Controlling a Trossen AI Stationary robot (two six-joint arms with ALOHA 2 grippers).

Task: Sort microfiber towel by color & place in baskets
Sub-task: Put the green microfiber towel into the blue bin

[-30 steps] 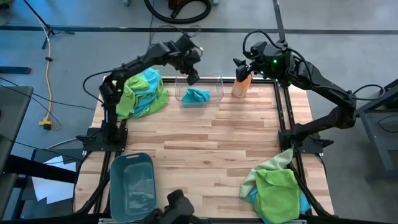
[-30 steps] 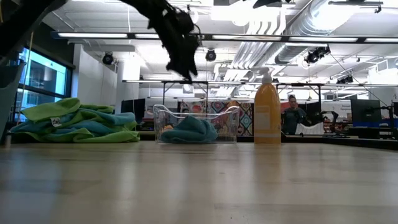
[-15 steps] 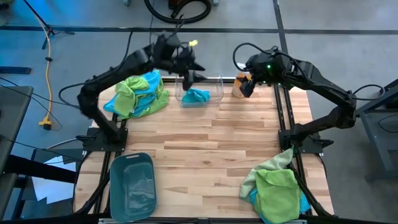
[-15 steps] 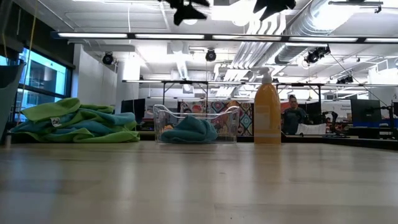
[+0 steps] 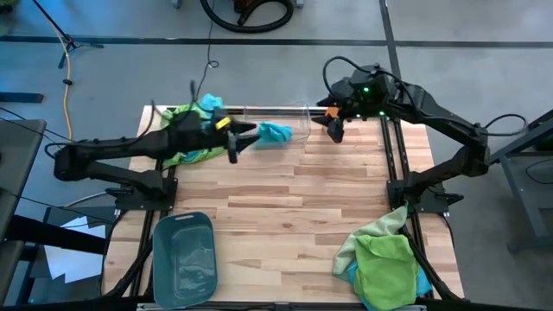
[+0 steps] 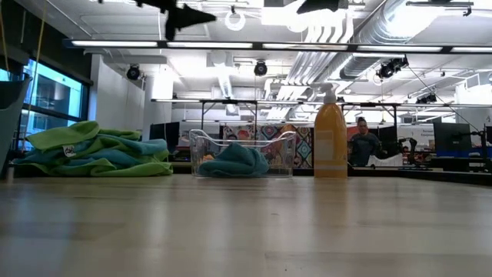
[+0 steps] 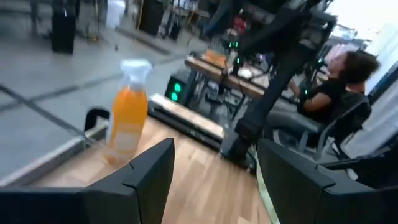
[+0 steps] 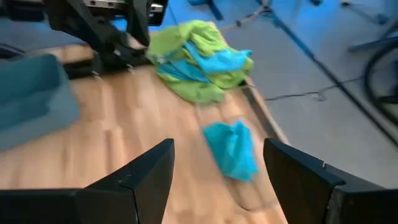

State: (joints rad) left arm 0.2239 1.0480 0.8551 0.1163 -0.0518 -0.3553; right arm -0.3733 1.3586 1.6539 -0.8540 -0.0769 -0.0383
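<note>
Change first: we see the left gripper [image 5: 244,138], which a second ago hung over the clear basket [image 5: 276,123], now swung up and stretched flat across the bench [image 5: 285,199], its tip just beside the basket's near-left corner. The right gripper [image 5: 333,128] has come off the orange spray bottle [image 6: 330,138] side and now covers it from above.

Both sets of jaws stand wide open and empty; the left wrist view shows bare bench between the left fingers [image 7: 149,171], and the right wrist view shows the turquoise towel beyond the gap between the right fingers [image 8: 152,168].

One turquoise towel [image 5: 274,132] lies inside the clear basket at the far edge. A mixed green and turquoise heap [image 5: 192,121] sits at the far left corner, partly under the left arm. A second heap [image 5: 384,263], mostly green, lies at the near right corner. The teal-grey basket [image 5: 183,255] rests at the near left corner. A person [image 6: 361,145] sits beyond the bench.
</note>
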